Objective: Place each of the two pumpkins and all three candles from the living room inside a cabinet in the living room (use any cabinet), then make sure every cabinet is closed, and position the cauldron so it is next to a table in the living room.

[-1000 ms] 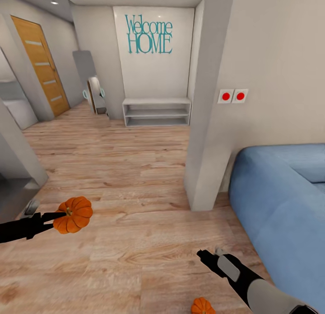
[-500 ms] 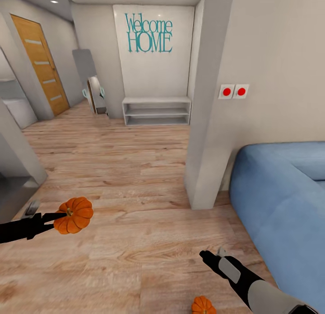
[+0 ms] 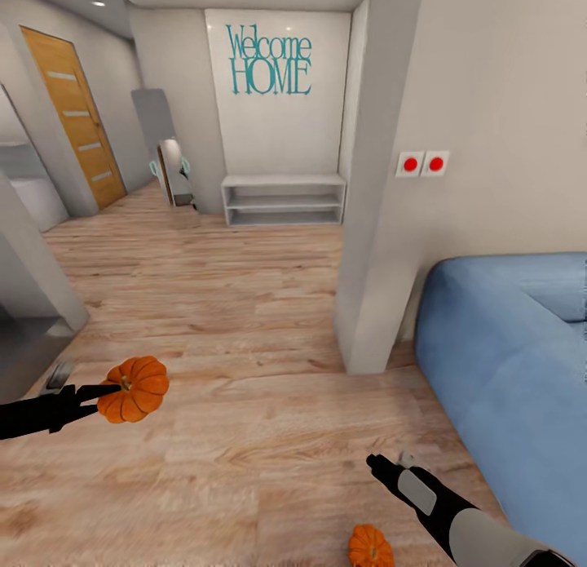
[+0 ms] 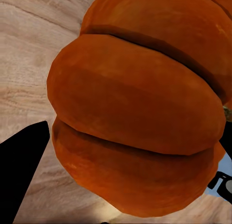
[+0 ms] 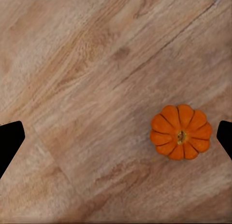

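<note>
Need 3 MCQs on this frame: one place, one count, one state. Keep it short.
1. Where is the second small orange ribbed pumpkin?
A. on the blue sofa
B. on the wooden floor
C. on the white shelf

2. How many red round buttons are on the grey wall?
A. one
B. two
C. four

3. What state is the left gripper in?
A. shut on a pumpkin
B. open, empty
C. holding a candle

Answers:
1 B: it sits on the wooden floor planks near the right gripper.
2 B: two red round buttons sit side by side.
3 A: its fingers clamp the held orange pumpkin above the floor.
</note>
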### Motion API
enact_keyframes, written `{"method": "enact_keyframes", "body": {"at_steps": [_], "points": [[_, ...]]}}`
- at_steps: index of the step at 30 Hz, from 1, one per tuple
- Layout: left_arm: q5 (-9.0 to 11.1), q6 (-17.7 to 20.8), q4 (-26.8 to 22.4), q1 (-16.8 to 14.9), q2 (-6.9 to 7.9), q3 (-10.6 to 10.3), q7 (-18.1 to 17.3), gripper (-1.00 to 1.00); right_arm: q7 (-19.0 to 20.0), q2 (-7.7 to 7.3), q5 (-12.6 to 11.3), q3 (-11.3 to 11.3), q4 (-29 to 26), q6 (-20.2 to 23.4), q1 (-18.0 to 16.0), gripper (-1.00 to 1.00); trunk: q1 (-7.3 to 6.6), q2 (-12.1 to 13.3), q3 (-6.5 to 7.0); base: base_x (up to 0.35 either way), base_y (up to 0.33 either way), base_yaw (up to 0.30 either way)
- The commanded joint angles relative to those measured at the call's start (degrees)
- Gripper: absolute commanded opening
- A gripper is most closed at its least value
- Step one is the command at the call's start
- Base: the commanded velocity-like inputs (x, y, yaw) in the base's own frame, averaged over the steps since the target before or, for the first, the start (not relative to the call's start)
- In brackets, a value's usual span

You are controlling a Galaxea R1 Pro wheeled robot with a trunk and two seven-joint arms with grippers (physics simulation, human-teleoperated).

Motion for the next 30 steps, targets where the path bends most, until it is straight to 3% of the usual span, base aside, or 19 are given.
{"method": "enact_keyframes", "body": {"at_steps": [1,9,26,30], "points": [[0.0,0.2,0.0,0.0,0.0,0.1,-0.1,-1.0,-0.4,-0.05,-0.2,0.4,-0.2,0.2,0.0,1.0,-0.03,0.0,-0.05,-0.215,0.168,-0.143],[0.0,0.2,0.0,0.0,0.0,0.1,-0.1,-1.0,-0.4,-0.05,-0.2,0.4,-0.1,0.2,0.0,1.0,-0.03,0.0,-0.05,-0.111,0.081,-0.178],[-0.1,0.2,0.0,0.0,0.05,0.1,-0.1,-1.0,-0.1,-0.06,0.5,0.4,-0.2,-1.5,1.3,1.0,-0.03,0.0,-0.05,-0.003,0.056,-0.008],[-0.1,0.3,0.0,0.0,0.08,0.1,-0.1,-1.0,-0.1,-0.06,0.5,0.5,-0.2,-1.6,1.3,1.0,0.85,-1.6,-0.77,0.0,0.001,0.0]]}}
